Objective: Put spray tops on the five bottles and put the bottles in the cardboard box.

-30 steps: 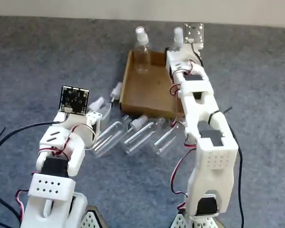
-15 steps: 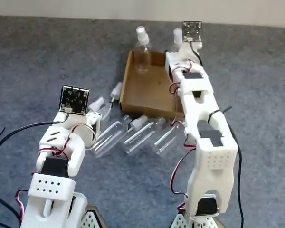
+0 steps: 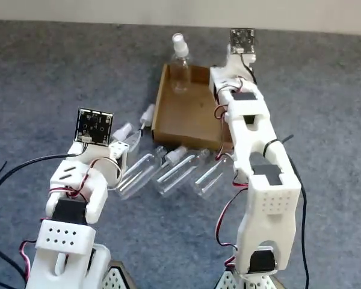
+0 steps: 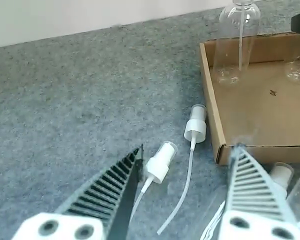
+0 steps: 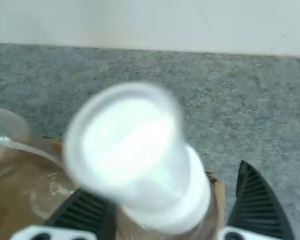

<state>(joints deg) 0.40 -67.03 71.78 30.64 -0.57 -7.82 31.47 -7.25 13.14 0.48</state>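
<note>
Bottle (image 5: 140,150), capped, stands in the cardboard box (image 3: 186,120); my outstretched right gripper (image 5: 165,185) straddles it, jaws apart. Left gripper (image 4: 187,149), spread wide, hangs above loose spray tops (image 4: 159,165); its wrist view catches that bottle's base.

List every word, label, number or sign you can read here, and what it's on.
None can be read. The clear bottles carry no labels.
The cardboard box shows only a small dark mark, not a letter.
The black board on the left arm's wrist has nothing legible.
</note>
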